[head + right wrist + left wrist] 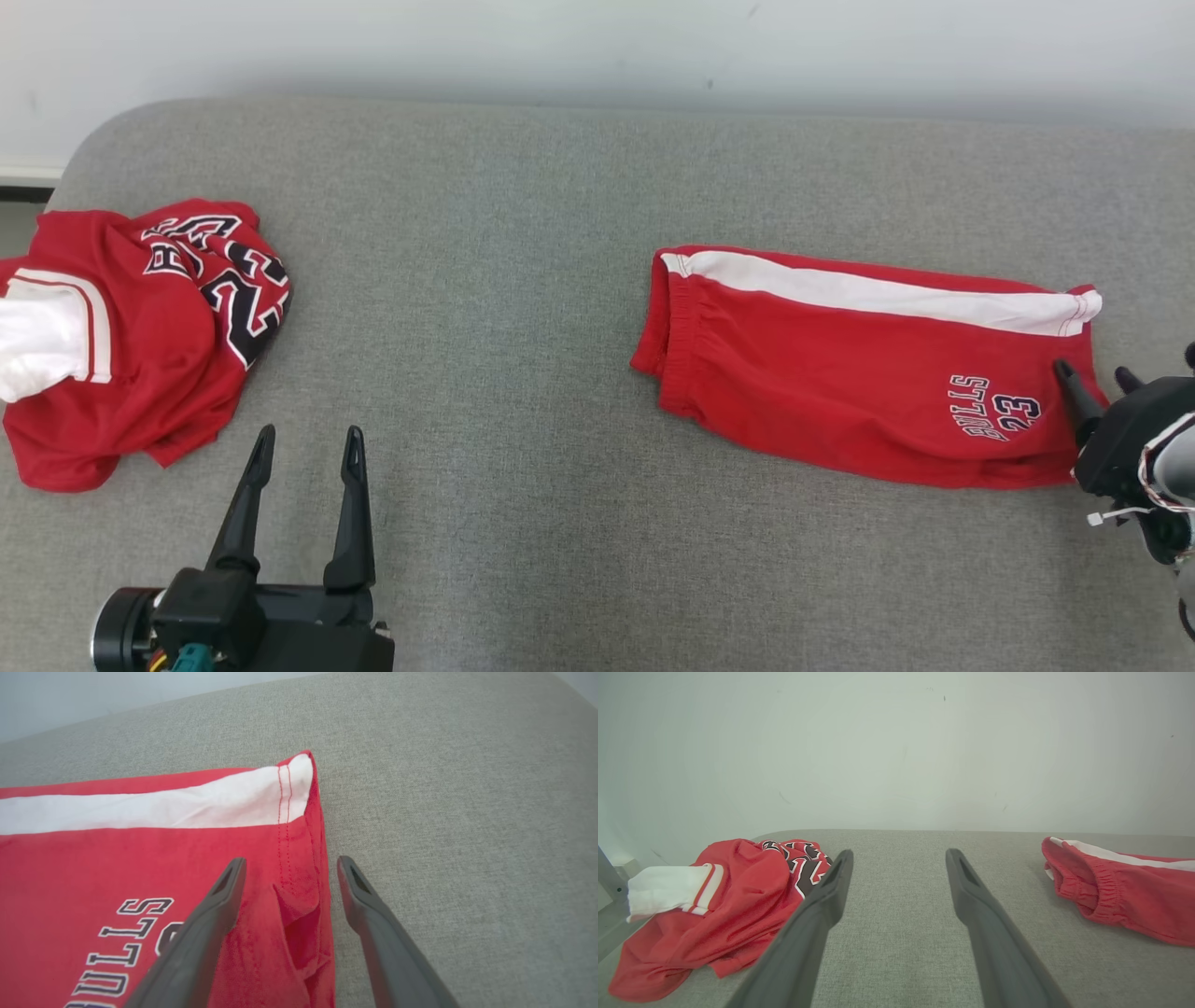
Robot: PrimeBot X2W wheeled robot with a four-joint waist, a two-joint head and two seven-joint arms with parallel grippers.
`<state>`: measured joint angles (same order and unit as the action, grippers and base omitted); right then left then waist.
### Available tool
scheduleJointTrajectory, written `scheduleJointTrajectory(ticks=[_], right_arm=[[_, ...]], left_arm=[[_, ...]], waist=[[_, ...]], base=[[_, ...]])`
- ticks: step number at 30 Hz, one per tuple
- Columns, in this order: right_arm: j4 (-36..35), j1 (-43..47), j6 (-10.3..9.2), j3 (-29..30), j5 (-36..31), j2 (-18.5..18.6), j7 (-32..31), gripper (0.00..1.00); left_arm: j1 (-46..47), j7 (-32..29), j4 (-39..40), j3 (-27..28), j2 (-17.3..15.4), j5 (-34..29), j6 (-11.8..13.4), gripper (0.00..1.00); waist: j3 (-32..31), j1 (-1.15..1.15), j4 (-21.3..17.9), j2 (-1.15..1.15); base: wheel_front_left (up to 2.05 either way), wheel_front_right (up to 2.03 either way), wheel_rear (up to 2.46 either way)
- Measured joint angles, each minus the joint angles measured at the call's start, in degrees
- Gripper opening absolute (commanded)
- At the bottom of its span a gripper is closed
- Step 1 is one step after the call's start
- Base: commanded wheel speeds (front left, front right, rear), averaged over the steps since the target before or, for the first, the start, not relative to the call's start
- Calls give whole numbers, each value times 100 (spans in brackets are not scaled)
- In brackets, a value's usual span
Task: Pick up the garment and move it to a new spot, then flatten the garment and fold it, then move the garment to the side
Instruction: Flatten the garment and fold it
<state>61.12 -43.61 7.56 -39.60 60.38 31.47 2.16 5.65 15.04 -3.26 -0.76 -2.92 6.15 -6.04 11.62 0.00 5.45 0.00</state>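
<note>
Lowest in the head view sits the left gripper (309, 434), its two long dark fingers pointing away from the robot. Its jaws are spread wide with nothing between them but bare grey cloth, as the left wrist view (899, 854) confirms.

The red shorts (840, 373) lie flat and folded on the right half of the worktop (523, 280). Their long axis runs left to right, sloping slightly toward the robot at the right end. The gathered elastic waistband faces the middle of the worktop, and the stitched leg hem points to the right edge. A white stripe runs along the far side, and a "BULLS 23" print near the hem reads sideways from the head.

The right gripper (1090, 371) is at that hem end, jaws parted and gripping nothing. In the right wrist view (290, 861) one finger lies over the shorts (93, 868) and the other over grey cloth just beyond the hem. Whether the tips touch the fabric cannot be told.

A crumpled red jersey (140, 336) with white trim and dark numerals sits at the far left, hanging partly over that edge. Open woven grey surface lies between the two garments and on the near and far sides of the shorts. A pale wall (597, 47) closes the far side.
</note>
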Motion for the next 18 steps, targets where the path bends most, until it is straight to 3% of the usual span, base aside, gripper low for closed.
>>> scheduleJointTrajectory(ticks=[18], right_arm=[[-1084,1139,-1,252,264,342,1020,100]], left_arm=[[-427,0,45,172,1,33,57,100]], waist=[[-447,0,-383,0]], base=[[0,0,0]])
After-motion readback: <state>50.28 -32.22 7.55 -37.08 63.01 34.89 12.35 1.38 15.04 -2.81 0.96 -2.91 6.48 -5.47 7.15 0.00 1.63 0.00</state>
